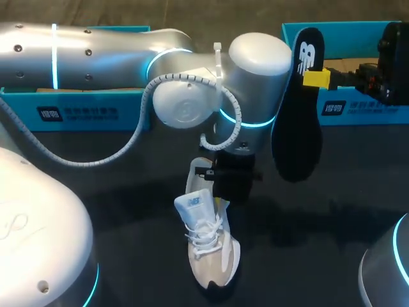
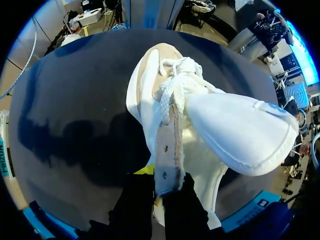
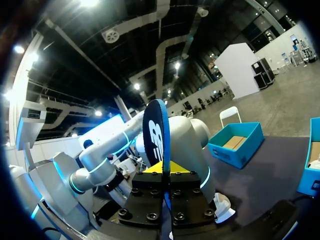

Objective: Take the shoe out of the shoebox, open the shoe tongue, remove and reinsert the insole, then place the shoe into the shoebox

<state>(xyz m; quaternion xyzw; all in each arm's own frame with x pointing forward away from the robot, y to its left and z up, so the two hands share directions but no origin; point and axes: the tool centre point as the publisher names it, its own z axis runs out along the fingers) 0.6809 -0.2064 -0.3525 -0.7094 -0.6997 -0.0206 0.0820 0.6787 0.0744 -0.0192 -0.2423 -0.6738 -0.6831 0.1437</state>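
Note:
A white and beige shoe (image 1: 209,249) stands on the dark table, toe toward the front edge, with its tongue (image 2: 240,127) pulled up and open. My left gripper (image 1: 225,184) comes down on the shoe from behind. In the left wrist view this gripper (image 2: 162,182) is shut on the shoe's eyelet edge (image 2: 167,150) beside the laces. The black insole (image 1: 297,109) hangs upright in the air to the shoe's right, out of the shoe. My right gripper (image 1: 316,78) is shut on the insole's upper part. In the right wrist view the insole (image 3: 156,132) stands edge-on between that gripper's (image 3: 165,172) fingers.
An open blue shoebox (image 1: 77,105) stands at the back left, partly behind my left arm (image 1: 115,48). A second blue shoebox (image 1: 361,105) stands at the back right, behind the insole, and shows in the right wrist view (image 3: 240,142).

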